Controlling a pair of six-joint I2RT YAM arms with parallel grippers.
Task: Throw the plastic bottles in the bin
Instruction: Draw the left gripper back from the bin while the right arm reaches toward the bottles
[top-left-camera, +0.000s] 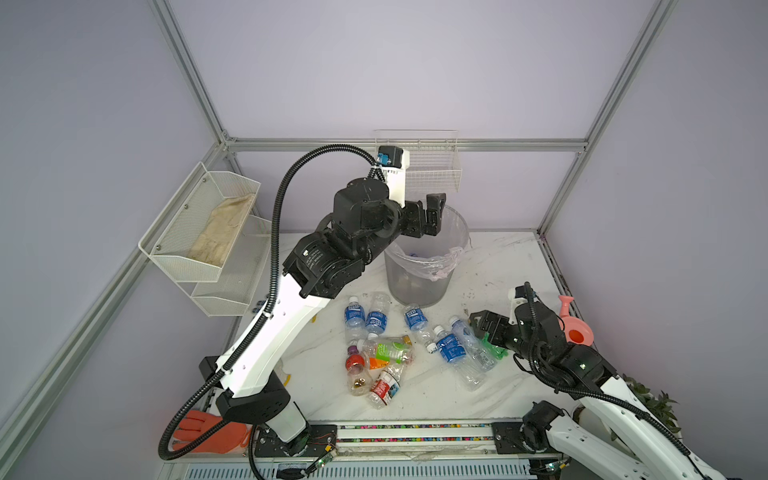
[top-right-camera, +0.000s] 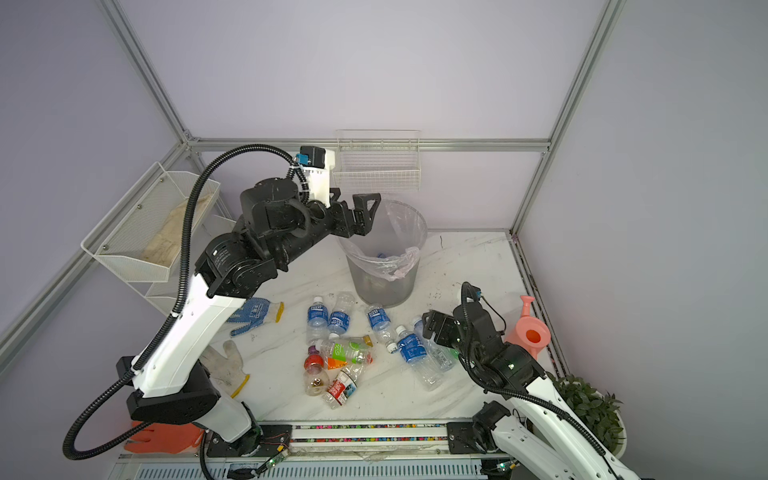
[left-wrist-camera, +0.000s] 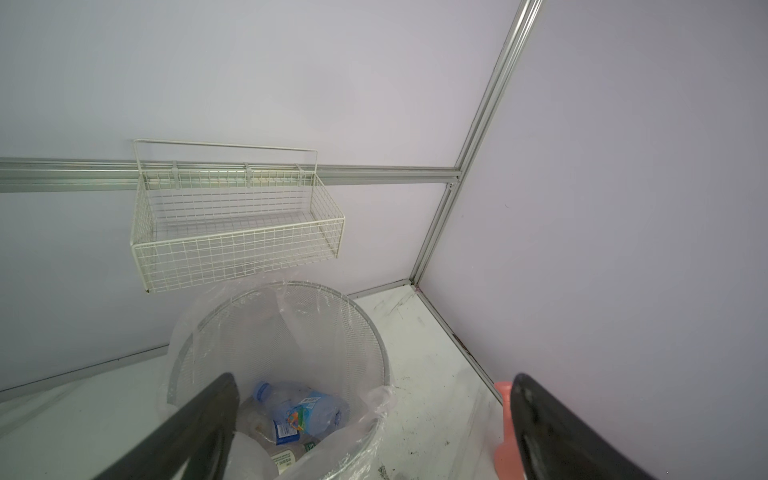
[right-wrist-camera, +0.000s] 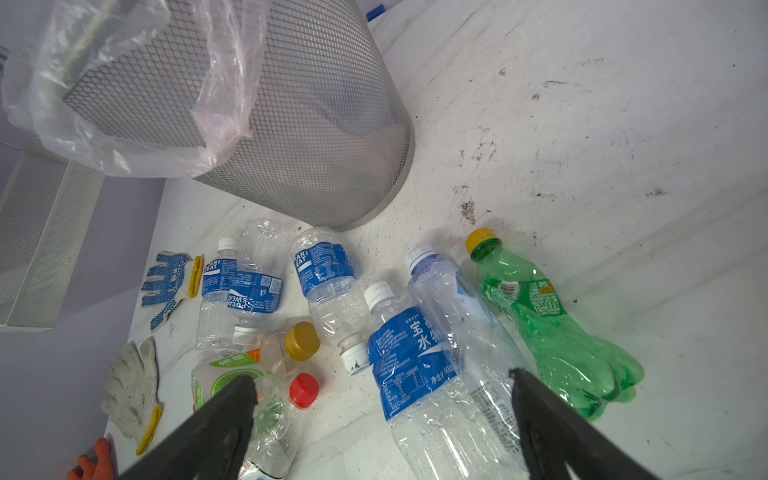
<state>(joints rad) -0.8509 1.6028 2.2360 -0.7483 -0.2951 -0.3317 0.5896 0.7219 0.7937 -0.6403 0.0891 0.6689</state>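
Left claw (top-left-camera: 435, 214) hangs over the bin (top-left-camera: 415, 286) with jaws wide apart and empty; a blue-labelled bottle (left-wrist-camera: 299, 411) lies inside. Right claw (right-wrist-camera: 382, 376), also spread and holding nothing, hovers above the plastic bottles (top-left-camera: 451, 349) scattered on the table (top-left-camera: 490, 266) beside the bin

Left claw (left-wrist-camera: 372, 379) raised, spread; right claw (right-wrist-camera: 382, 376) low, spread.

Pale lilac walls (top-left-camera: 395, 62) framed in aluminium rails (top-left-camera: 519, 144) close round a scuffed white marble bench (top-left-camera: 498, 266), a wire basket (top-left-camera: 436, 170) hanging upper centre.
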